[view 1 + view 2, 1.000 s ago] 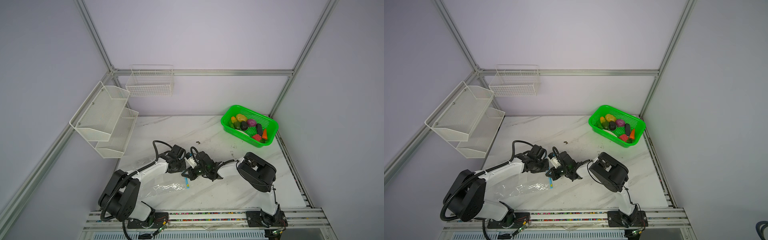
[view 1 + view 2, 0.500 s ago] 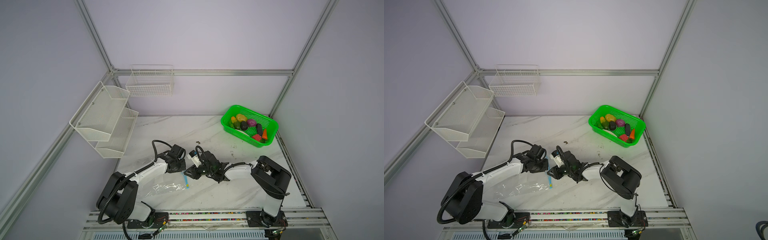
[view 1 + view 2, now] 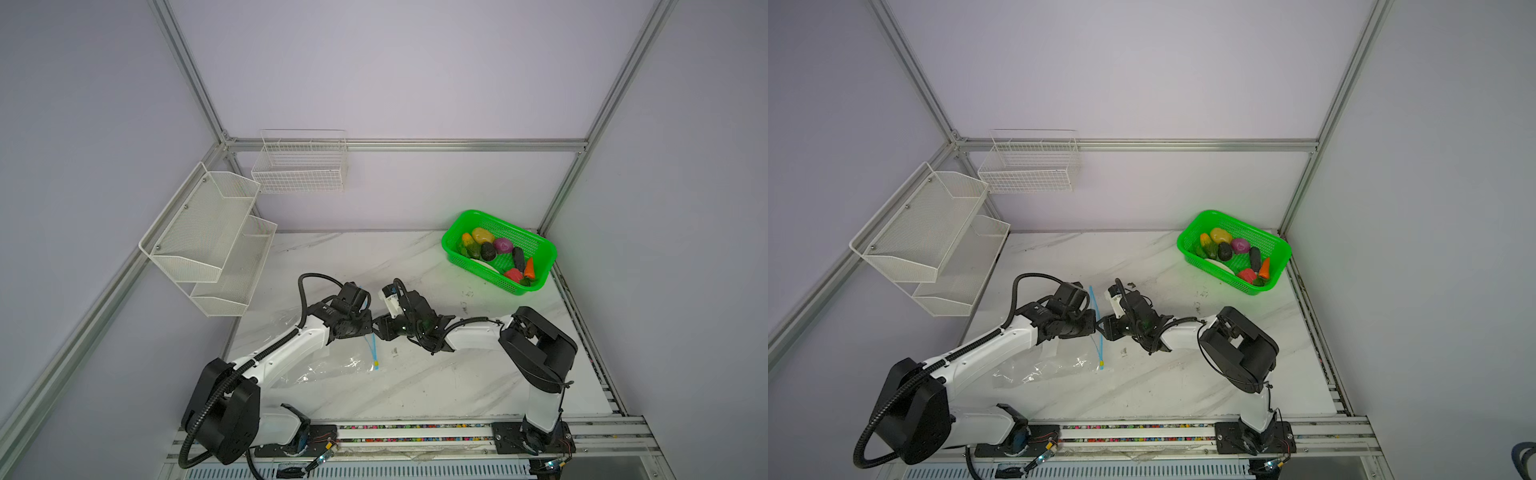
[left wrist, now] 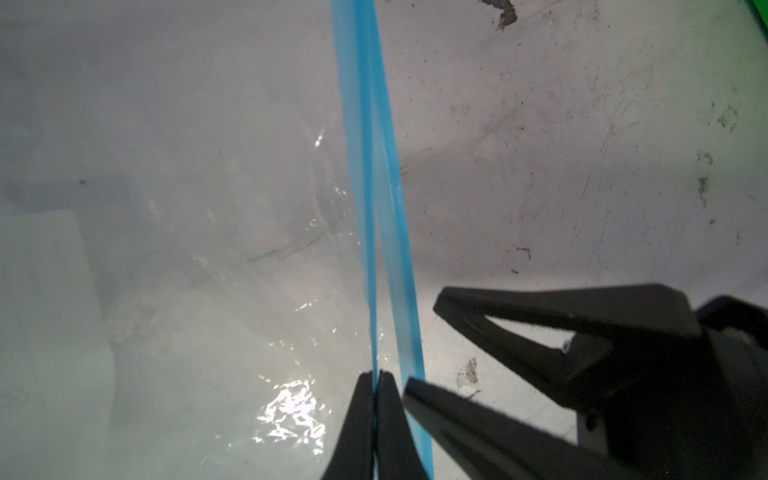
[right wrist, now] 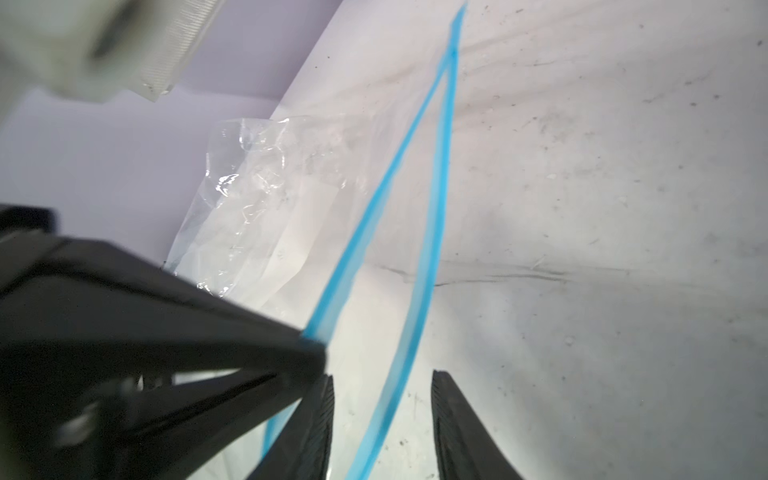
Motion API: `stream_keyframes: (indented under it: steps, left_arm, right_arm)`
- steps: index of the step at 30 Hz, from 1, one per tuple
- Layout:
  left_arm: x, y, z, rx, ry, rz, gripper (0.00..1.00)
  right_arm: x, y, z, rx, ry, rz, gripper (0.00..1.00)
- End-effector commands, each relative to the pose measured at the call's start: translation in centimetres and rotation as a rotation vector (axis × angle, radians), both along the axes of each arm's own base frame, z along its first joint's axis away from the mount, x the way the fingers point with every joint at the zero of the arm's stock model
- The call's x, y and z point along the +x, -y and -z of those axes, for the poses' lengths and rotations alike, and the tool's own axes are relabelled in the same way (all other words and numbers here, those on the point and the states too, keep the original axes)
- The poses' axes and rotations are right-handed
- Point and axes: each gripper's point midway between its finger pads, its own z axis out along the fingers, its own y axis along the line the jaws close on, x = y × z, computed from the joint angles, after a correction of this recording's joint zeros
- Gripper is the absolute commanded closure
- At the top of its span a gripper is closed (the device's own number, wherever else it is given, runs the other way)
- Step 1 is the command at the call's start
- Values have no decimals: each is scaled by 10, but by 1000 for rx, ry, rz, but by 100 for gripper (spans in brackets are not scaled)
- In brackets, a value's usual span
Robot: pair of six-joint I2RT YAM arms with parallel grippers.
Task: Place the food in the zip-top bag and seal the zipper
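On the table (image 3: 419, 386), the seemingly limp, slippery zip-top bag (image 3: 332, 368) is held, as judged best, by one stiffer zipper (image 4: 365, 166) lip in the clamped left pincer (image 4: 376, 378), the other lip straddled by the half-spread right pincer (image 5: 382, 376).

In both top views the left arm (image 3: 286, 353) is covering much of the zip-top bag (image 3: 332, 368). In the left wrist view the zipper (image 4: 365, 166) is running out of view at both ends, and the bag's white label (image 4: 45, 291) is showing only as a blur. In the right wrist view a pale shape (image 5: 104, 45) is blurring past recognition, and the left gripper (image 5: 309, 347) is being cut off at the edge. The food (image 3: 482, 235) is appearing too small for naming each piece.
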Motion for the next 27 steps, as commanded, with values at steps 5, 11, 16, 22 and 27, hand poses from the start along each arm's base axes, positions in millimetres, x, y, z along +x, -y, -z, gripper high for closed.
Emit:
stream_keyframes:
  steps: [5,11,16,22,27]
  left_arm:
    - [17,19,-55,-30,122,85,100]
    - [18,19,-76,-15,177,91,100]
    - [18,17,-97,-20,220,99,100]
    - [23,33,-130,-57,278,135,100]
    - [21,34,-146,-69,308,137,100]
  right_arm:
    - [12,-3,27,-7,-91,-13,57]
    - [27,1,31,16,-103,13,57]
    - [35,-2,33,25,-127,40,57]
    - [40,2,33,11,-145,92,57]
    - [41,7,45,-25,-168,124,57]
